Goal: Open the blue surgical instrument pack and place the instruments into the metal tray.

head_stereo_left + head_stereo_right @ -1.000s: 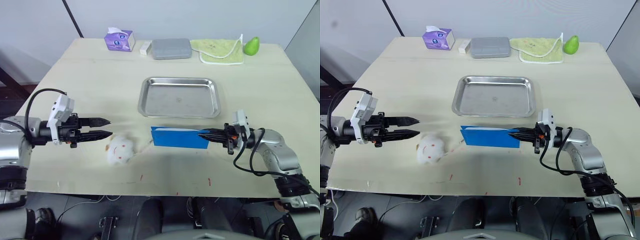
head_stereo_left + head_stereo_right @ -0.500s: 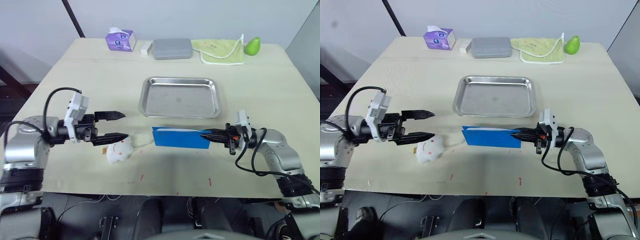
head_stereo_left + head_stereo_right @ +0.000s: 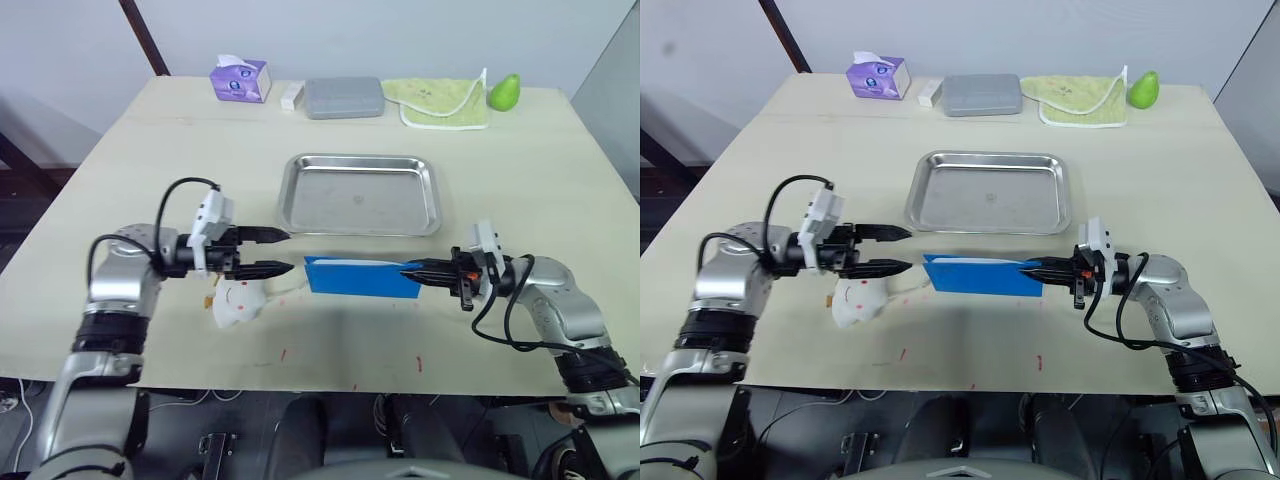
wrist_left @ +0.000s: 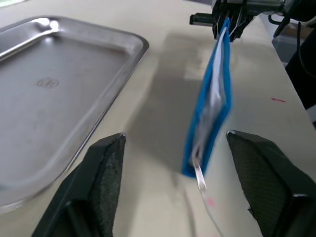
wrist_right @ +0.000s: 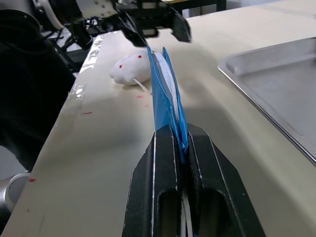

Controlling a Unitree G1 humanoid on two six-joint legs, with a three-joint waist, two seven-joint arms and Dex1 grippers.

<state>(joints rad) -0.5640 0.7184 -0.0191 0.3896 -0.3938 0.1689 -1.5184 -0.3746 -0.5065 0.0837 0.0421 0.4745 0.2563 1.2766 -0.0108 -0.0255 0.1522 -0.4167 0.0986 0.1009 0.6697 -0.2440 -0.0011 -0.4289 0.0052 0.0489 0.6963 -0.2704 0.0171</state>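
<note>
- Since a second ago, the left gripper [image 3: 283,251] has travelled rightward across the table [image 3: 180,150], passing over the white plush mouse toy [image 3: 236,299], and now sits just beside the left end of the blue surgical instrument pack [image 3: 360,277]; the right arm has barely shifted.
- That left gripper's two black fingers are spread wide; in its wrist view they flank the pack's near end with a clear gap on each side, touching nothing, apparently lined up to take that end.
- Meanwhile the right gripper [image 3: 1030,267] is pinched tight on the pack's right edge, holding the pack stood up on its long edge rather than flat, so its free end faces the other arm.
- At that free end the white-grey lining [image 4: 213,84] shows between the blue covers, and a thin silvery metal piece [image 4: 199,174] pokes out; whether it is an instrument or a zip pull I cannot tell.
- Pack still closed, no instruments are out yet.
- Just beyond the pack, the metal tray [image 3: 292,190] lies empty, close enough for short transfers.
- Along the far edge sit a purple tissue box [image 3: 240,78], a grey hard case [image 3: 343,97], a green cloth [image 3: 443,102] and a green pear [image 3: 503,91], all well apart from the work.
</note>
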